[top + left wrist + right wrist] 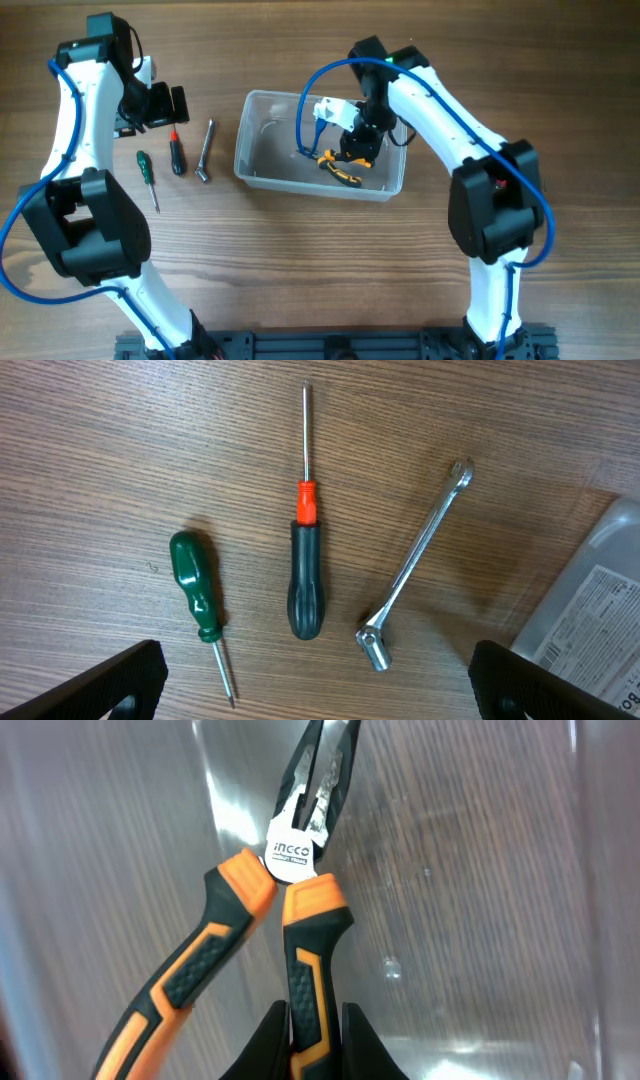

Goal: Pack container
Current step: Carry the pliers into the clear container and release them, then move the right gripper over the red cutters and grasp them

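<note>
The clear plastic container [262, 140] stands mid-table; its corner shows in the left wrist view [600, 600]. My right gripper [358, 150] reaches down into it, shut on one handle of the orange-and-black pliers [300, 950], which it holds inside the container [480, 870] near its middle. My left gripper [160, 105] is open and empty, hovering over three tools left of the container: a green screwdriver [198, 590], a black-and-orange screwdriver [306, 570] and a silver wrench [415, 565].
The three tools lie side by side on the wooden table [300, 260], also seen from overhead: green screwdriver [147, 175], black screwdriver [176, 152], wrench [206, 150]. A label sticker shows on the container wall [590, 620].
</note>
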Controlling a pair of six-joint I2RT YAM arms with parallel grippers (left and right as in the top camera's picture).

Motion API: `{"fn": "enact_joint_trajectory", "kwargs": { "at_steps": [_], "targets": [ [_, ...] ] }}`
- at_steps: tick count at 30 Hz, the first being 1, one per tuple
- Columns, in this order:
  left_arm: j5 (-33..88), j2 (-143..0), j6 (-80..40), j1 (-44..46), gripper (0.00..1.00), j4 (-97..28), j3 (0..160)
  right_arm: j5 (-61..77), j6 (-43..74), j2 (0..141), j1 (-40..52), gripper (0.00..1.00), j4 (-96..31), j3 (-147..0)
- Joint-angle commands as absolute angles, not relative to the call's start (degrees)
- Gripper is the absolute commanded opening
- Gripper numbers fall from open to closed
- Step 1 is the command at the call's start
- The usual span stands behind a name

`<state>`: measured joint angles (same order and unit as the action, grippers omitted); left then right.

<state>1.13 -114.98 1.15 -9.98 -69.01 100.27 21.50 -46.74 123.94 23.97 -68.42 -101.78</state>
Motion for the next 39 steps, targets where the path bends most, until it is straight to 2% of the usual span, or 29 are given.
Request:
{"fn": "enact_joint_trajectory", "kwargs": {
  "at_steps": [1, 4, 9, 10, 18, 24, 27, 31, 36, 39],
  "targets": [
    [0.8, -115.0, 0.4, -10.2, 1.0, -69.0, 101.0, 24.7, -45.4, 124.7, 24.1, 0.05, -66.2, -101.9],
    [0.8, -115.0, 0.4, -10.2, 1.0, -69.0, 101.0, 24.7, -44.8, 124.7, 24.1, 0.04, -64.0, -101.9],
    [0.8, -115.0, 0.4, -10.2, 1.0, -69.0, 101.0, 24.7, -41.8, 124.7, 24.1, 0.25, -62.0, -101.9],
    [0.8, -115.0, 0.4, -10.2, 1.0, -69.0, 101.0, 24.7, -41.8, 124.7, 24.1, 0.26, -61.9, -101.9],
    [0.8, -115.0, 0.4, -10.2, 1.0, -69.0, 101.0, 27.6, -38.0, 124.7, 24.1, 0.26, -61.7, -102.4],
    [0.8, -115.0, 0.4, -10.2, 1.0, -69.0, 101.0, 26.4, -20.3, 122.4, 23.8, 0.3, -63.3, -110.9],
    [0.8, -115.0, 0.4, -10.2, 1.0, -69.0, 101.0, 13.3, -9.9, 118.7, 22.7, 0.3, -67.6, -116.6],
    [0.8, -115.0, 0.4, -10.2, 1.0, -69.0, 101.0, 1.6, -4.1, 113.1, 18.5, 0.29, -76.8, -117.9],
    [0.8, -115.0, 0.4, -10.2, 1.0, -69.0, 101.0, 1.0, -3.6, 111.4, 9.5, 0.25, -85.3, -117.6],
    [0.8, -115.0, 0.4, -10.2, 1.0, -69.0, 101.0, 1.5, -2.8, 111.4, 3.9, 0.24, -86.4, -115.2]
  ]
}}
